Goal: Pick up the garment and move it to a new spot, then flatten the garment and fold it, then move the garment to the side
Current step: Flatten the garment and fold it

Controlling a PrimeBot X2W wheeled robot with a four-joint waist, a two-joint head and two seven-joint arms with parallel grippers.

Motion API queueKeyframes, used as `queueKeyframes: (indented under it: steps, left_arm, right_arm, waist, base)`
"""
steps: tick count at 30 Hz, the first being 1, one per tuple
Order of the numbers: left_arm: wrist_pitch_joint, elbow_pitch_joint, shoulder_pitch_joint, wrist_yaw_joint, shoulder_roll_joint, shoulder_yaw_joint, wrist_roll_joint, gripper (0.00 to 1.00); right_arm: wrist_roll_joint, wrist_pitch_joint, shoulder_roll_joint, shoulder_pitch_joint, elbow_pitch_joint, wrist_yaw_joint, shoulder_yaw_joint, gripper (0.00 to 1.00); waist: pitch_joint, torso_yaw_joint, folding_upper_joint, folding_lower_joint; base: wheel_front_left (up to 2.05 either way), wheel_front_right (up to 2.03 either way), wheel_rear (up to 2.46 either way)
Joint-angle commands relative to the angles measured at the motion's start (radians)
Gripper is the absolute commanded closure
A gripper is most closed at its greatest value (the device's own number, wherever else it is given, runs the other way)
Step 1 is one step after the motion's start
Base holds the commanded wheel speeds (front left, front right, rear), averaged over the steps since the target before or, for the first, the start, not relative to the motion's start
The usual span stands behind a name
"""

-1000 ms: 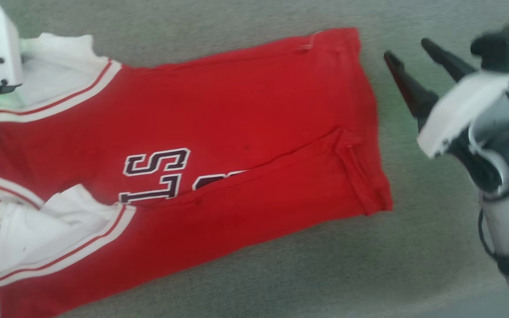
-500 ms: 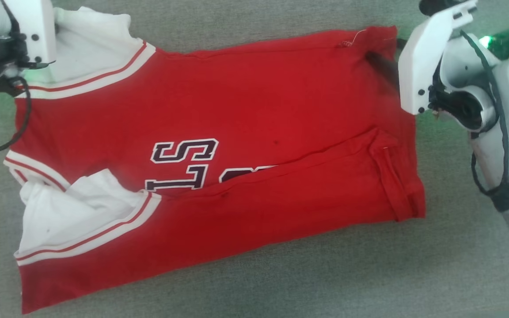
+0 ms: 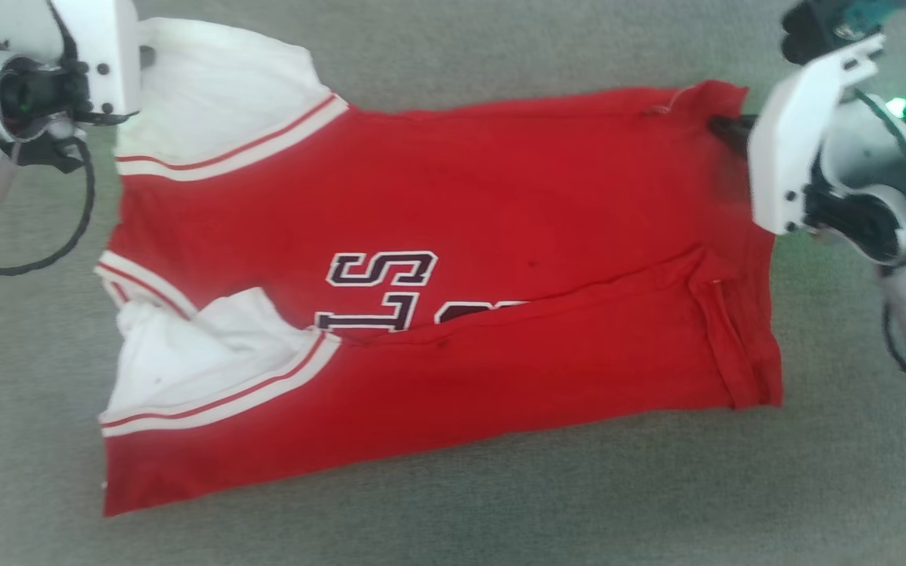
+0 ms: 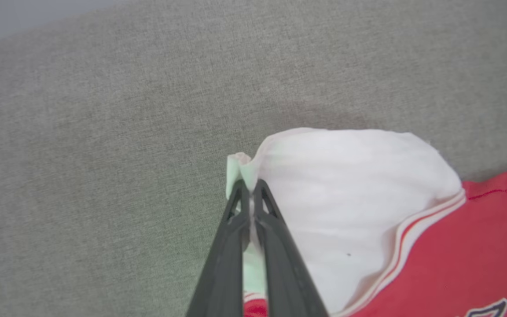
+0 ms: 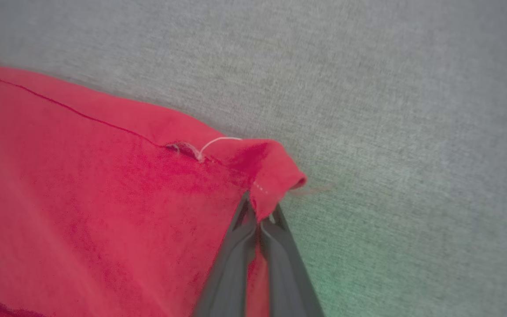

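Here the garment [image 3: 500, 196] lies spread across a grey cloth surface [image 3: 453, 511], its length running from the robot's left to its right in the head view. Closest to the robot, a long red flap [image 3: 516, 369] is folded over the body of the garment. Its fold line cuts across the lower part of the dark, white-outlined lettering [image 3: 382, 271] (only an "S", a "T" and the start of a third letter can be read). At the near left end a rumpled white panel [image 3: 178, 362] sits beside a red-and-white striped band [image 3: 221, 401]. Beyond the lettering the red cloth lies fairly flat up to the far edge, where both arms have hold of it. The left gripper [image 4: 250, 189] is pinched tight on the far left corner, with a small tuft of the second white panel [image 4: 346, 185] poking up between its fingertips. The right gripper [image 5: 260, 218] is likewise closed, its two dark fingers pressed together on the far right corner of the red hem, which curls over just past their tips. A loose white thread [image 5: 214, 143] loops from a seam near that corner. Past the garment's far edge the grey surface carries on.
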Motion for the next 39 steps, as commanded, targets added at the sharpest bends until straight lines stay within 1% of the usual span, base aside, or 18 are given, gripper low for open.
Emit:
queueKeyframes:
  steps: [1, 4, 5, 10, 13, 17, 22, 25, 27, 29, 31, 33, 34, 35, 36, 37, 38, 39]
  left_arm:
    - [0.011, -0.022, 0.02, -0.004, 0.005, -0.002, -0.009, 1.0]
    - [0.029, -0.076, 0.035, 0.01, 0.019, -0.01, -0.011, 1.0]
    - [0.029, -0.076, 0.035, 0.01, 0.019, -0.01, -0.011, 1.0]
    - [0.05, -0.228, 0.081, 0.048, 0.066, -0.027, 0.003, 1.0]
    - [0.061, -0.353, 0.125, 0.088, 0.109, -0.036, 0.002, 1.0]
    - [0.075, -0.55, 0.204, 0.167, 0.177, -0.053, 0.004, 1.0]
    - [0.083, -0.777, 0.302, 0.27, 0.263, -0.068, -0.004, 1.0]
    - [0.085, -0.868, 0.361, 0.317, 0.299, -0.079, -0.017, 1.0]
    - [0.074, -0.902, 0.398, 0.338, 0.314, -0.081, -0.032, 1.0]
    - [0.065, -0.911, 0.435, 0.349, 0.318, -0.087, -0.041, 1.0]
    - [0.055, -0.897, 0.473, 0.351, 0.312, -0.097, -0.059, 1.0]
    - [0.036, -0.869, 0.499, 0.34, 0.298, -0.098, -0.076, 1.0]
    - [0.028, -0.845, 0.512, 0.335, 0.291, -0.1, -0.083, 1.0]
    - [0.024, -0.82, 0.529, 0.334, 0.28, -0.098, -0.1, 1.0]
    - [0.015, -0.798, 0.539, 0.327, 0.269, -0.096, -0.102, 1.0]
    - [0.002, -0.775, 0.539, 0.32, 0.26, -0.091, -0.104, 0.92]
    - [-0.011, -0.753, 0.544, 0.319, 0.251, -0.082, -0.113, 0.68]
    - [-0.017, -0.737, 0.55, 0.311, 0.244, -0.083, -0.116, 0.55]
  right_arm:
    - [0.01, -0.012, -0.026, 0.026, -0.026, 0.0, -0.013, 1.0]
    - [0.024, -0.01, -0.06, 0.071, -0.075, 0.0, -0.037, 1.0]
    - [0.024, -0.01, -0.06, 0.071, -0.075, 0.0, -0.037, 1.0]
    - [0.034, 0.014, -0.109, 0.155, -0.179, 0.0, -0.091, 1.0]
    - [0.032, 0.04, -0.126, 0.216, -0.254, 0.0, -0.124, 1.0]
    - [0.024, 0.088, -0.146, 0.309, -0.353, 0.0, -0.186, 1.0]
    - [0.014, 0.159, -0.142, 0.448, -0.467, 0.0, -0.275, 1.0]
    - [0.005, 0.195, -0.125, 0.526, -0.512, 0.0, -0.32, 1.0]
    - [-0.001, 0.211, -0.111, 0.566, -0.528, 0.0, -0.343, 1.0]
    - [-0.009, 0.222, -0.093, 0.6, -0.529, 0.0, -0.352, 1.0]
    - [-0.013, 0.23, -0.072, 0.621, -0.515, 0.0, -0.352, 1.0]
    - [-0.023, 0.221, -0.058, 0.629, -0.491, 0.0, -0.351, 1.0]
    - [-0.026, 0.221, -0.05, 0.631, -0.478, 0.0, -0.346, 0.89]
    - [-0.028, 0.216, -0.041, 0.631, -0.466, 0.0, -0.34, 0.52]
    - [-0.032, 0.21, -0.037, 0.628, -0.456, 0.0, -0.335, 0.0]
    - [-0.032, 0.207, -0.031, 0.625, -0.445, 0.0, -0.334, 0.0]
    - [-0.031, 0.205, -0.027, 0.623, -0.436, 0.0, -0.332, 0.0]
    - [-0.03, 0.202, -0.027, 0.621, -0.432, 0.0, -0.328, 0.0]
  waist:
    - [-0.038, 0.032, 0.0, 0.0]
    - [-0.066, 0.056, 0.0, 0.0]
    - [-0.066, 0.056, 0.0, 0.0]
    - [-0.105, 0.089, 0.0, 0.0]
    - [-0.127, 0.106, 0.0, 0.0]
    - [-0.149, 0.126, 0.0, 0.0]
    - [-0.167, 0.144, 0.0, 0.0]
    - [-0.17, 0.149, 0.0, 0.0]
    - [-0.171, 0.149, 0.0, 0.0]
    - [-0.172, 0.147, 0.0, 0.0]
    - [-0.176, 0.143, 0.0, 0.0]
    - [-0.179, 0.14, 0.0, 0.0]
    - [-0.183, 0.139, 0.0, 0.0]
    - [-0.187, 0.139, 0.0, 0.0]
    - [-0.192, 0.139, 0.0, 0.0]
    - [-0.197, 0.139, 0.0, 0.0]
    - [-0.203, 0.139, 0.0, 0.0]
    - [-0.21, 0.14, 0.0, 0.0]
  base:
    - [0.0, 0.0, 0.0]
    - [0.0, 0.0, 0.0]
    - [0.0, 0.0, 0.0]
    - [0.0, 0.0, 0.0]
    - [0.0, 0.0, 0.0]
    - [0.0, 0.0, 0.0]
    - [0.0, 0.0, 0.0]
    - [0.0, 0.0, 0.0]
    - [0.0, 0.0, 0.0]
    - [0.0, 0.0, 0.0]
    - [0.0, 0.0, 0.0]
    - [0.0, 0.0, 0.0]
    - [0.0, 0.0, 0.0]
    - [0.0, 0.0, 0.0]
    - [0.0, 0.0, 0.0]
    - [0.0, 0.0, 0.0]
    - [0.0, 0.0, 0.0]
    - [0.0, 0.0, 0.0]
